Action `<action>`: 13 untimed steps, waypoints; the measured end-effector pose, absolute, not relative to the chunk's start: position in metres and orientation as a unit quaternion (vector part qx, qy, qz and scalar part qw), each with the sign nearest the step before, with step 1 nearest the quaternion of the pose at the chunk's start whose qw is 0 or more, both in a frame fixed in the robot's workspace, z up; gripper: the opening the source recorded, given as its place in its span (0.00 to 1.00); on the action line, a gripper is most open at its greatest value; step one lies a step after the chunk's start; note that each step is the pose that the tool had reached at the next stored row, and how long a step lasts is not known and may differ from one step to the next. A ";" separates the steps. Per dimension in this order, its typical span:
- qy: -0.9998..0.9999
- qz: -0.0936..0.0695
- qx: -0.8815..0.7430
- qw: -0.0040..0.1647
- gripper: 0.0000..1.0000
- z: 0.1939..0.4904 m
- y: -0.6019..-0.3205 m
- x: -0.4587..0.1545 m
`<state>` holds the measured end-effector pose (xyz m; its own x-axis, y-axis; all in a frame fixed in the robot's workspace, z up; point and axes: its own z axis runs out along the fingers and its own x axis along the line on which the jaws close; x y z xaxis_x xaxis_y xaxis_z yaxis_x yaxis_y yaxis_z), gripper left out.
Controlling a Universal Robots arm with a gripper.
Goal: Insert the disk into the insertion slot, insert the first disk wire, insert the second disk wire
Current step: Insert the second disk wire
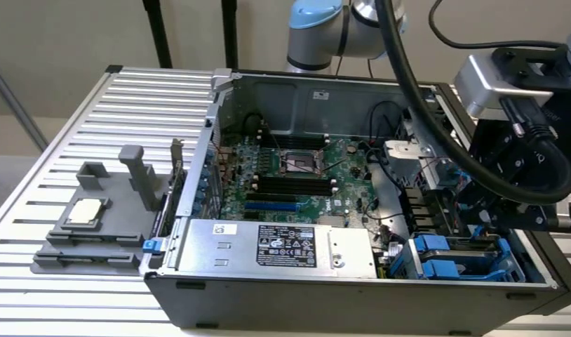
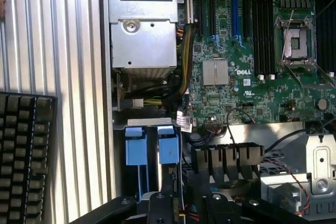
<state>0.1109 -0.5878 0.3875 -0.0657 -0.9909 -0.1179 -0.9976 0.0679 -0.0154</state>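
The insertion slot [image 1: 465,261], a grey metal cage with bright blue plastic parts, sits in the open computer case's front corner at the exterior view's right. My black gripper [image 1: 492,219] hangs right over it, with the cage's top in plain view. In the wrist view two blue tabs [image 2: 152,148] stand side by side in the cage [image 2: 149,123], directly ahead of the gripper [image 2: 168,203]. The disk's silver body and white label are hidden. I cannot tell whether the blue tabs belong to its carrier. Loose black and yellow cables [image 2: 176,93] lie beside the cage.
The large silver box with a black label [image 1: 280,247] fills the case's front beside the cage. The green motherboard [image 1: 295,179] lies behind it. A grey fixture [image 1: 94,225] holding a chip stands on the slatted table [image 1: 52,140]. A black keyboard [image 2: 23,153] lies outside the case.
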 end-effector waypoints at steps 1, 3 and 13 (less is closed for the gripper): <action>0.729 0.034 -0.682 0.049 0.33 0.387 -0.585 0.111; 0.729 0.032 -0.682 0.050 0.33 0.385 -0.581 0.111; 0.729 0.011 -0.683 0.033 0.33 0.378 -0.567 0.112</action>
<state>0.1117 -0.5670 0.3779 -0.0645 -0.9959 -0.0635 -0.9973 0.0665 -0.0299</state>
